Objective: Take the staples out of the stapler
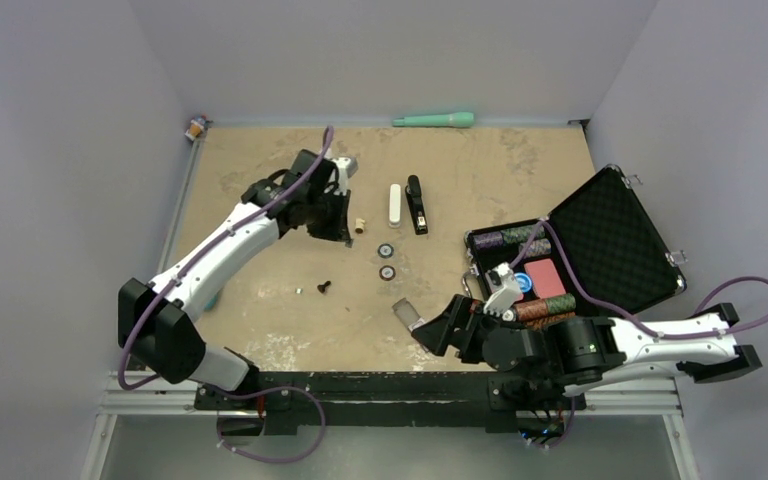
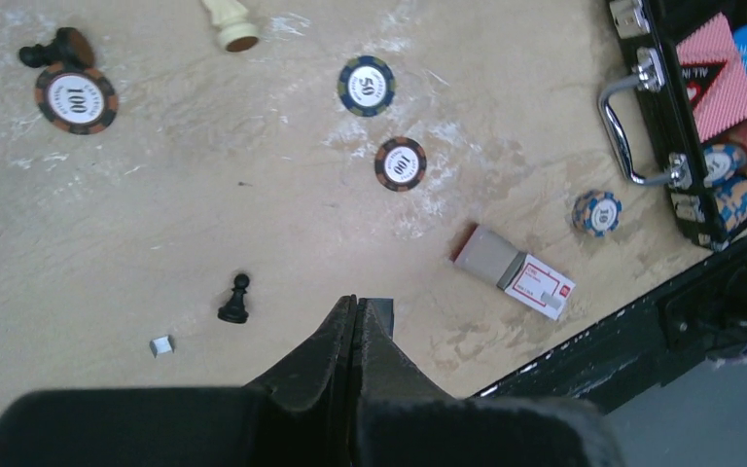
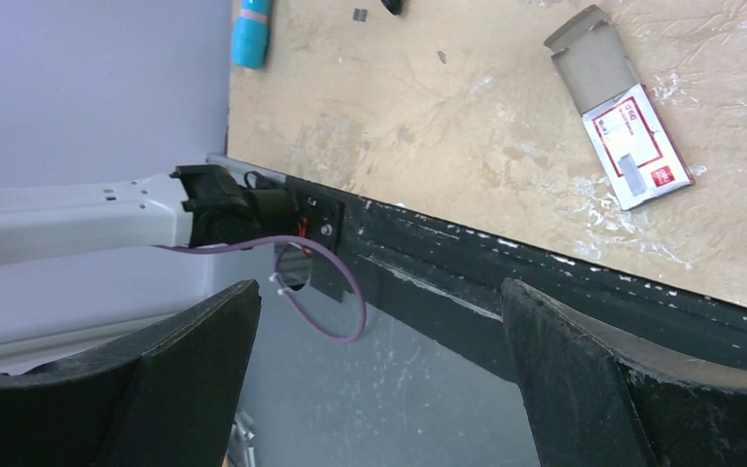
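Here we see the stapler (image 1: 418, 205) lying flat toward the far side of the table (image 1: 280, 310), just beside a white bar (image 1: 394, 204), well apart from both arms. Our left gripper (image 2: 357, 309) is pressed together on a small grey piece; our right gripper (image 3: 379, 292) gapes wide and empty over the near edge, near a small staple box (image 3: 622, 126).

I look down on the whole surface (image 1: 520, 170) from above and behind the rig in my overhead view; the left wrist view hangs well above it, facing down past the left end effector (image 2: 358, 304); the right wrist view sits at the near edge, facing sideways beyond the right end effector (image 3: 379, 292) toward the left arm (image 3: 68, 219); all three share the small white-and-red box (image 2: 515, 274) ahead of both end effectors.
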### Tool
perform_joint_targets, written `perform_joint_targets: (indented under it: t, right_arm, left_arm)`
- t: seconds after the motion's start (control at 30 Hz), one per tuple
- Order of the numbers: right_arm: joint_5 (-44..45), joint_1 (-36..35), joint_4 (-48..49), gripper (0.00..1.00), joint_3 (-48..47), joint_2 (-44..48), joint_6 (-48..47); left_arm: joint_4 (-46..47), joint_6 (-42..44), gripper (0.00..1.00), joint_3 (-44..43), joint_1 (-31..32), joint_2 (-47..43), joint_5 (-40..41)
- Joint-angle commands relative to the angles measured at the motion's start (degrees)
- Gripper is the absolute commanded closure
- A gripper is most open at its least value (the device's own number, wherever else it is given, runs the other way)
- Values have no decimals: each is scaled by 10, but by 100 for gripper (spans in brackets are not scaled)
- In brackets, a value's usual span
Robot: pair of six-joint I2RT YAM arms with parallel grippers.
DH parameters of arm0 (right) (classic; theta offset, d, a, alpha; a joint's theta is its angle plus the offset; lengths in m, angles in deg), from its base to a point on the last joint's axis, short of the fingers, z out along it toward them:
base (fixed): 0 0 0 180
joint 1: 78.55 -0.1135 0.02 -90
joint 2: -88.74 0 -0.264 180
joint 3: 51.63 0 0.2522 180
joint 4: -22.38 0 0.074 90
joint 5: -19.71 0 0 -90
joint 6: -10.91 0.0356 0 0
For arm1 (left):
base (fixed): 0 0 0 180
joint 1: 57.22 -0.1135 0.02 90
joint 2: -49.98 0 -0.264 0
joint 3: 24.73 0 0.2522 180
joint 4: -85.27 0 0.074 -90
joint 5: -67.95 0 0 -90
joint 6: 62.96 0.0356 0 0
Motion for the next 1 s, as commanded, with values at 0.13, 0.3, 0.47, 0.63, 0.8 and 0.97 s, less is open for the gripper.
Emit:
perform_joint_targets:
  t: [0.13, 0.3, 0.47, 0.63, 0.8, 0.97]
  right_arm:
    - [23, -1, -3, 1, -2, -16, 21]
    - [37, -1, -14, 2, -6, -13, 36]
    - [60, -1, -35, 3, -14, -11, 65]
    - [87, -1, -27, 3, -51, -12, 39]
    - [106, 0, -37, 3, -103, -22, 7]
    - [115, -1, -37, 2, -128, -28, -6]
  left_arm:
    - [-4, 81, 100, -40, 58, 13, -12]
    - [-8, 88, 100, -48, 79, 21, -12]
    - [-20, 92, 100, -67, 109, 46, -5]
    - [-20, 81, 100, -85, 144, 79, -2]
    - [-14, 66, 100, -101, 167, 117, -12]
    - [33, 41, 100, -61, 175, 124, -32]
